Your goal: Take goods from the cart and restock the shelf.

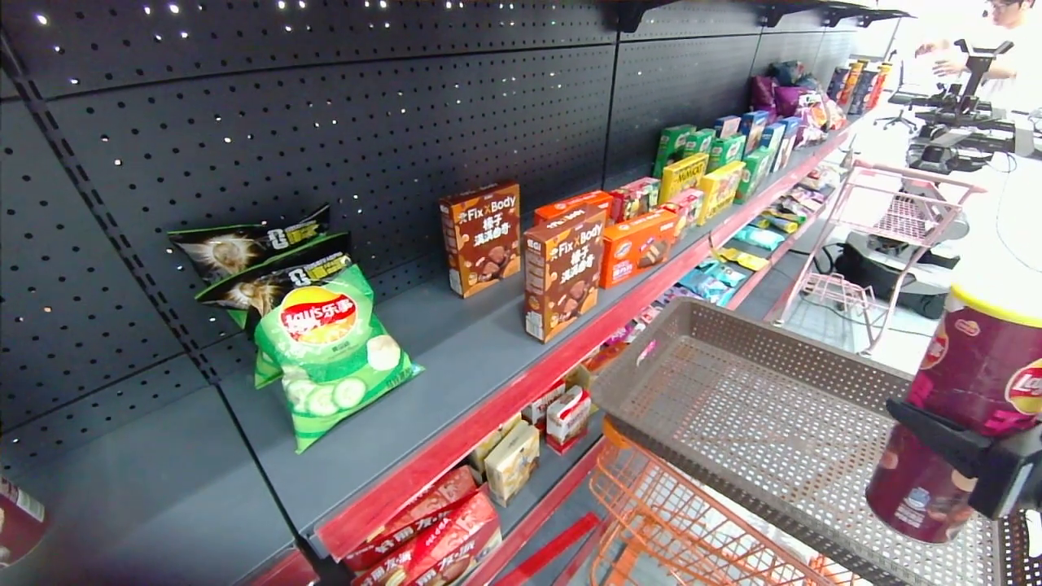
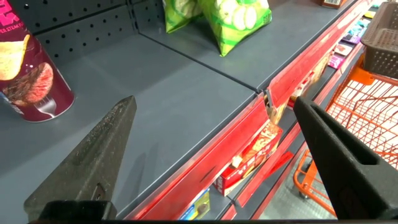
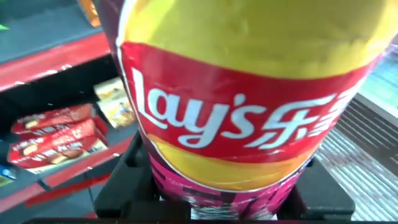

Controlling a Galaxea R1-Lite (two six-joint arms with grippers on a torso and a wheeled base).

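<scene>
Gripping a purple chip can (image 1: 973, 382) mid-body, right gripper (image 1: 965, 448) held above the grey cart basket (image 1: 733, 382) beside the shelf (image 1: 456, 358), left wrist view adding the left gripper (image 2: 214, 109), fingers spread wide, low over bare shelf board, second standing can (image 2: 31, 74) near.

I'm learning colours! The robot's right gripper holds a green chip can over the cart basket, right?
No. The chip can in the right gripper is purple, not green, as the head view shows. It is held over the cart basket.
</scene>
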